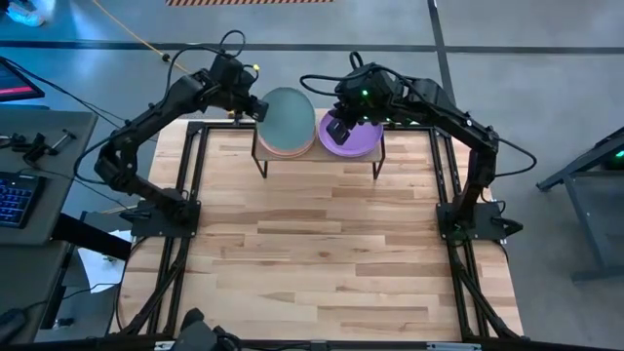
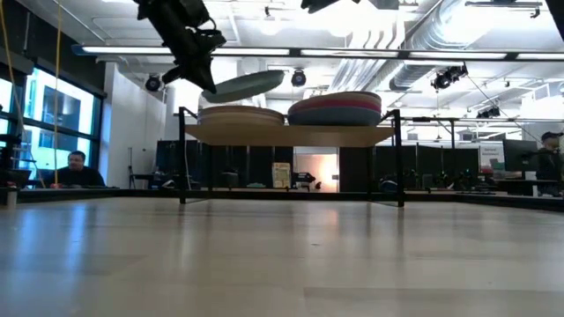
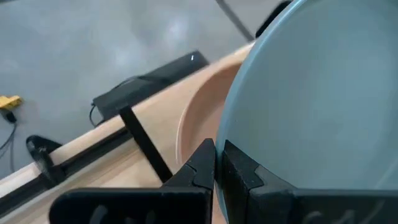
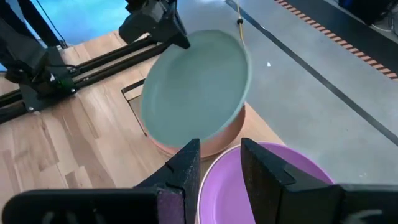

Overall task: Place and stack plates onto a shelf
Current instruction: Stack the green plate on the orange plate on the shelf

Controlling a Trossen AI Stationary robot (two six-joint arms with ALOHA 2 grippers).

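The shelf [image 2: 291, 135] stands at the table's far edge with two stacks of plates on it. The left stack [image 2: 240, 115] has a salmon plate [image 3: 199, 115] on top. The right stack [image 2: 335, 108] is topped by a purple plate [image 1: 359, 141]. My left gripper [image 1: 244, 105] is shut on a teal plate [image 1: 284, 119] held above the left stack. My right gripper [image 4: 219, 163] hangs open above the purple plate [image 4: 261, 186], touching nothing. My left gripper pinches the teal plate's rim [image 3: 231, 138] between its two fingers, on the side toward the table's left. The fingers slant down from the far left. The plate [image 2: 247, 85] is tilted, its free side higher, and hangs clear of the left stack.
The shelf's black legs [image 2: 182, 167] stand on the wooden tabletop [image 1: 322, 244], which stretches bare from the shelf to the near edge. Black frame rails [image 1: 195, 175] run along both sides of the table. A person [image 2: 75, 169] sits in the room behind.
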